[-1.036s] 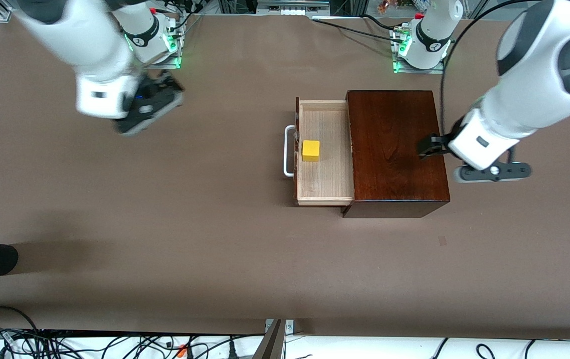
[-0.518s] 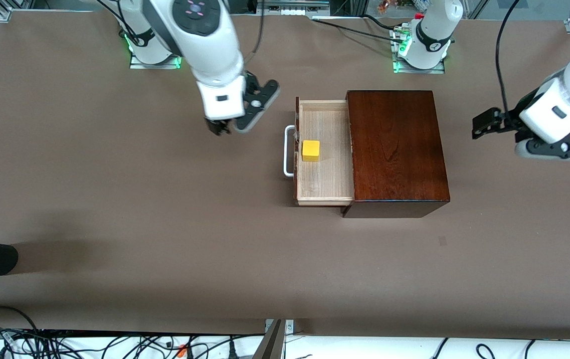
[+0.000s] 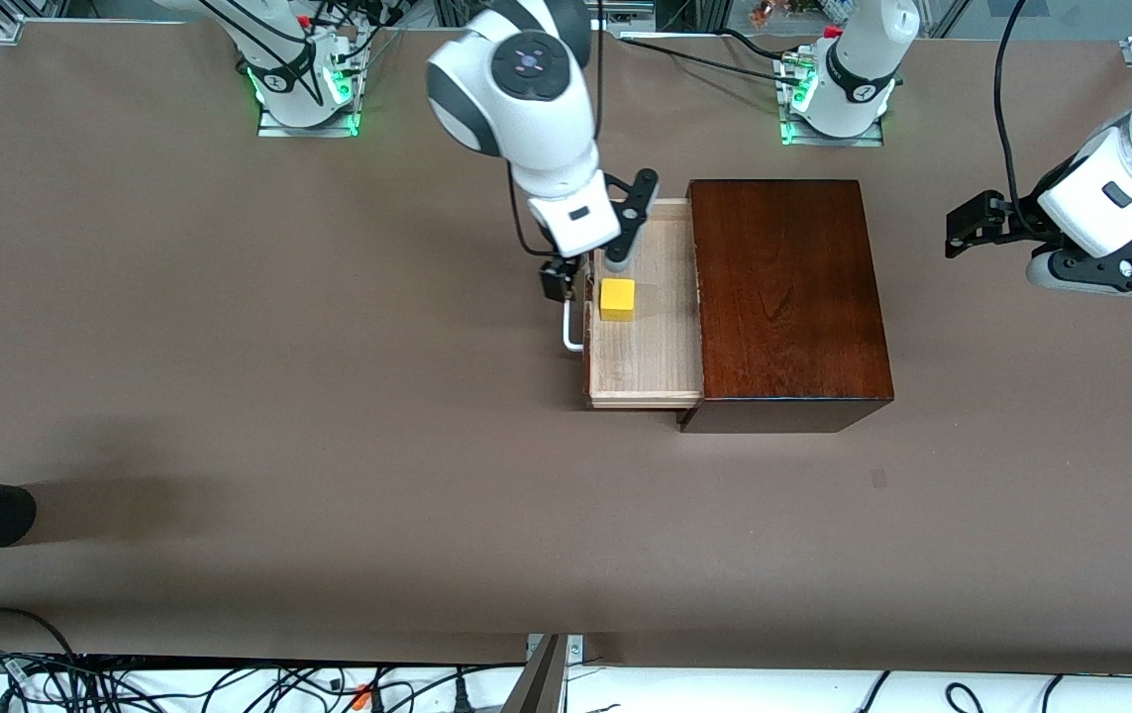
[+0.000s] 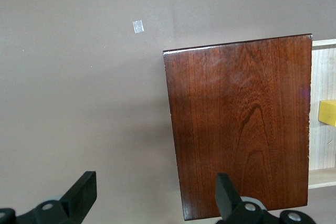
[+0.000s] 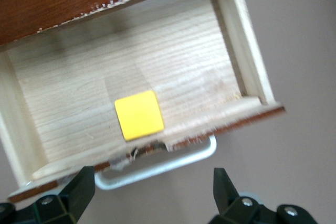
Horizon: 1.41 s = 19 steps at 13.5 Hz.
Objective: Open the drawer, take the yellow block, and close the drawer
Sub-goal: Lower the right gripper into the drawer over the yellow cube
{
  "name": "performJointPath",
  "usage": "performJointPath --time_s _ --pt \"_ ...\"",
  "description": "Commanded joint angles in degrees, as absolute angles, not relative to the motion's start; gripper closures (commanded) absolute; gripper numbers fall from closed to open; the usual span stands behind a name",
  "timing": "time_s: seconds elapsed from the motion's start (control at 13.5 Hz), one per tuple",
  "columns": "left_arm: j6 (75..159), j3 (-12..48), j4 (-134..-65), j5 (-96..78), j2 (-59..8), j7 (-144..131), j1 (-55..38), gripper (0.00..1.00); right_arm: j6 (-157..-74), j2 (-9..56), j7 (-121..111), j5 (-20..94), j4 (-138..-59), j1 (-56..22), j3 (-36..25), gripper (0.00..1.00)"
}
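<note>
Fingers (image 5: 79, 195) of the right gripper (image 5: 149, 198) were spread wide and empty, hovering over the white handle (image 3: 572, 332) of the pulled-out drawer (image 3: 647, 347). At the drawer's nine o'clock, against its front wall, sat the yellow block (image 3: 617, 299). Over bare table (image 3: 328, 446) beside the wooden box (image 3: 783, 297), the left gripper (image 4: 152, 198) waited, jaws parted.
</note>
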<state>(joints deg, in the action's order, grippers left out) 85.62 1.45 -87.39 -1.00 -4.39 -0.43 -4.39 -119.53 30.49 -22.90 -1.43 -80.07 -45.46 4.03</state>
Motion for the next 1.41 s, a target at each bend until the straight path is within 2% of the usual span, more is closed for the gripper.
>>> performJointPath --time_s 0.0,0.67,0.96,1.33 --pt "86.3 0.3 -88.7 -2.1 -3.1 1.0 -5.2 0.00 -120.6 33.2 -26.5 -4.3 -78.0 -47.1 3.5 0.00" --pt "86.1 0.6 -88.5 -2.1 -3.3 1.0 -5.2 0.00 -122.5 38.2 -29.4 -6.3 -76.8 -49.7 3.3 0.00" --pt "86.0 0.7 -88.4 -2.1 -3.3 1.0 -5.3 0.00 -122.6 42.2 -28.9 -7.5 -73.0 -50.6 3.2 0.00" --pt "86.1 0.7 -88.2 -2.1 -3.3 0.9 -5.3 0.00 -122.7 42.8 -29.5 -8.7 -72.5 -50.6 3.2 0.00"
